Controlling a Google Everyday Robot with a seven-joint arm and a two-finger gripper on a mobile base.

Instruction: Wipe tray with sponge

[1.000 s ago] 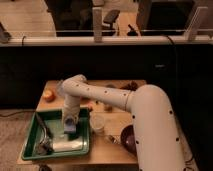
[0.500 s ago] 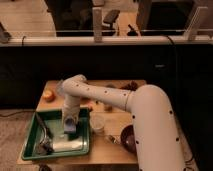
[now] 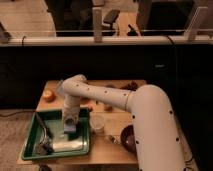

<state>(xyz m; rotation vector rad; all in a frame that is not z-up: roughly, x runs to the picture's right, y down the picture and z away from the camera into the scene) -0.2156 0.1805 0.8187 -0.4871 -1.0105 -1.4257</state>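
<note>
A green tray (image 3: 35,145) sits on the front left of a wooden table (image 3: 115,145). My white arm reaches down into it, and my gripper (image 3: 69,128) is low over the tray's middle, pressed on a pale blue-grey sponge (image 3: 70,129). A whitish wet or soapy patch (image 3: 67,144) lies on the tray floor in front of the sponge. A dark utensil (image 3: 44,140) lies in the tray's left part.
A clear cup (image 3: 98,123) stands just right of the tray. A dark bowl (image 3: 128,138) is at the front right. An orange fruit (image 3: 48,95) is at the back left. Small dark items (image 3: 131,86) lie at the back right.
</note>
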